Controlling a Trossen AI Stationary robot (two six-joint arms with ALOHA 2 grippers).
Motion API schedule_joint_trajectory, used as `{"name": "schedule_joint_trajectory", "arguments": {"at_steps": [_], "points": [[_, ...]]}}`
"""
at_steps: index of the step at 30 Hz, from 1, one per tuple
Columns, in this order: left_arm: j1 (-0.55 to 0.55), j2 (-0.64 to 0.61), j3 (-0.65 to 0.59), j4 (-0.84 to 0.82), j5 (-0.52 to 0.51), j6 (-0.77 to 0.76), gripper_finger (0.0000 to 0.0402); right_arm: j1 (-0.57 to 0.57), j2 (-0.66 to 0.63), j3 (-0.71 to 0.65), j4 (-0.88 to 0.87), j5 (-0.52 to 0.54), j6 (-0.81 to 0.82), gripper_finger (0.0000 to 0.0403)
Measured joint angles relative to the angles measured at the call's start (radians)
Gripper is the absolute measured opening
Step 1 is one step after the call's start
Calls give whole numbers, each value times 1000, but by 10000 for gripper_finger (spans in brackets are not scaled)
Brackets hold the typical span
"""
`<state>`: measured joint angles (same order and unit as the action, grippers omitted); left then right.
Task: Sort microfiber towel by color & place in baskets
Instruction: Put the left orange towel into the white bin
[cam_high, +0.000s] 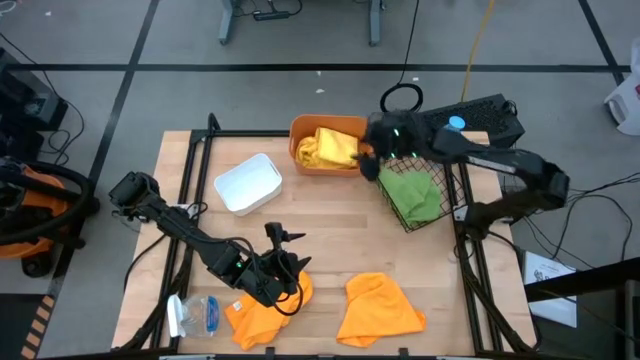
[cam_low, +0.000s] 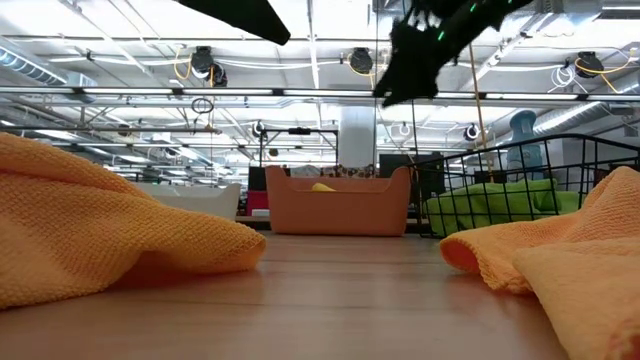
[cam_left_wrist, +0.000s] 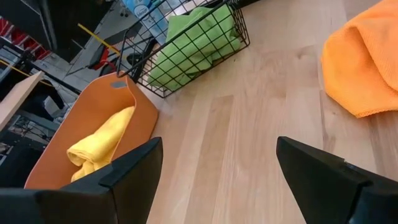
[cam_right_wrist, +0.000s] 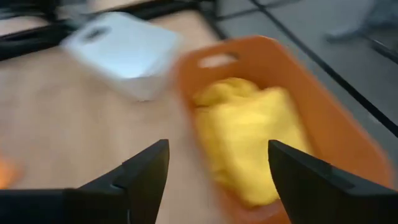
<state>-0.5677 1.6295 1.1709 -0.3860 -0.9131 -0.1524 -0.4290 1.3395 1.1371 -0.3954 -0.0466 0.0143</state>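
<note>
Two orange towels lie flat on the near part of the table, one (cam_high: 262, 308) under my left arm and one (cam_high: 380, 308) to its right. My left gripper (cam_left_wrist: 217, 155) hangs open above bare wood beside the left one (cam_high: 278, 272). The orange tub (cam_high: 300, 150) holds a yellow towel (cam_high: 328, 146), and the black wire basket (cam_high: 455, 195) holds a green towel (cam_high: 412, 195). The white tray (cam_high: 248, 183) stands left of the tub. My right gripper (cam_right_wrist: 217, 155) is open above the tub's right end (cam_high: 370, 152), holding nothing.
A blue-capped clear bottle (cam_high: 195, 315) lies at the near left edge beside the left orange towel. Bare wood stretches across the middle of the table between the containers and the orange towels. A black case-like object sits on the floor behind the wire basket.
</note>
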Motion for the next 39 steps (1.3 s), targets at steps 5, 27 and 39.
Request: {"name": "schedule_joint_trajectory", "arguments": {"at_steps": [5, 27, 39], "points": [[3, 0, 0, 0, 3, -1, 319, 233, -151, -96, -14, -7, 26, 245], [-68, 0, 0, -160, 572, -511, 319, 1031, -195, -596, 586, 367, 294, 215], [-204, 106, 1, -91, 569, -704, 319, 1107, 21, -595, 846, 419, 307, 215]]}}
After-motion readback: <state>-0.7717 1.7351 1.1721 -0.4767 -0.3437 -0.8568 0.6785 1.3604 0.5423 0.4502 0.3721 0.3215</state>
